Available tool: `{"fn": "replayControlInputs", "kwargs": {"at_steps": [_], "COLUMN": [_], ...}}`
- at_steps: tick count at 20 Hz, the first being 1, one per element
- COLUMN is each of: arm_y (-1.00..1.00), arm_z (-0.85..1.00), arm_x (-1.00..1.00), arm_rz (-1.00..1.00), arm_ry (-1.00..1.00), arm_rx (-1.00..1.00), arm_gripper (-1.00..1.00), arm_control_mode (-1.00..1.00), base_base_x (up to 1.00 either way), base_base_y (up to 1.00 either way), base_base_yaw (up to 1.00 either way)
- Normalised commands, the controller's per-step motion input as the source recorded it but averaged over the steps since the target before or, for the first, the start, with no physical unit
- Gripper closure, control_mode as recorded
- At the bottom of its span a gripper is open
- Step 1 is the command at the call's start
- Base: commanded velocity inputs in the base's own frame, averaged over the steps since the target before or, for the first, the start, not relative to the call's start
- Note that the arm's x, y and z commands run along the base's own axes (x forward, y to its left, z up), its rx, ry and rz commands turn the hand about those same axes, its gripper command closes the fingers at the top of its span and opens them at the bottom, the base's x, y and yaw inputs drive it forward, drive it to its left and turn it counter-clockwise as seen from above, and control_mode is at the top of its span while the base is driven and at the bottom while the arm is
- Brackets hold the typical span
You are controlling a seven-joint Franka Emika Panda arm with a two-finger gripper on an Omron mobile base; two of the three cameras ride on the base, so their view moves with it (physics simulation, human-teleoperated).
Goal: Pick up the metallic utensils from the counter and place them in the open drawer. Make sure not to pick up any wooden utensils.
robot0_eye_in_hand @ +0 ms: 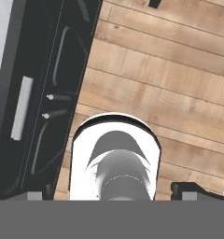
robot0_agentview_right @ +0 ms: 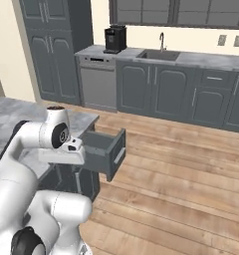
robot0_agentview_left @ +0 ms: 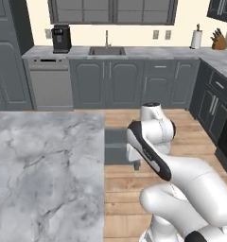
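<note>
jaws spread wide, gripping nothing, above plank floor (robot0_eye_in_hand: 170,74) beside dark cabinet fronts. shallow slate-grey open drawer (robot0_agentview_right: 105,147) at frame centre, jutting past grey-white marble counter (robot0_agentview_left: 44,165) edge at left.

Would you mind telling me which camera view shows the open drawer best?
The right base view: the open drawer juts from the island over the wooden floor, front panel and side wall plain. In the left base view, the arm partly hides it. The hand view gives no clear sight of it.

The counter (robot0_agentview_left: 44,175) is smooth, grey-veined marble, the open drawer (robot0_agentview_right: 104,149) matt slate-grey, and the floor (robot0_agentview_right: 181,174) satin-finished wood planks.
</note>
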Motion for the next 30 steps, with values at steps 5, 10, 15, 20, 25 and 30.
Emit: {"fn": "replayControlInputs", "kwargs": {"at_steps": [5, 10, 15, 20, 25, 30], "arm_y": [0.00, 0.00, 0.00, 0.00, 0.00, 0.00], "arm_z": [0.00, 0.00, 0.00, 0.00, 0.00, 0.00], "arm_x": [0.00, 0.00, 0.00, 0.00, 0.00, 0.00], "arm_rz": [0.00, 0.00, 0.00, 0.00, 0.00, 0.00], "arm_ry": [0.00, 0.00, 0.00, 0.00, 0.00, 0.00], "arm_rx": [0.00, 0.00, 0.00, 0.00, 0.00, 0.00], "arm_gripper": [-1.00, -1.00, -1.00, -1.00, -1.00, -1.00], "arm_control_mode": [1.00, 1.00, 1.00, 1.00, 1.00, 1.00], "base_base_x": [-1.00, -1.00, -1.00, -1.00, -1.00, -1.00], "base_base_y": [0.00, 0.00, 0.00, 0.00, 0.00, 0.00], "base_base_yaw": [-0.06, -0.02, -0.05, -0.04, 0.00, 0.00]}}
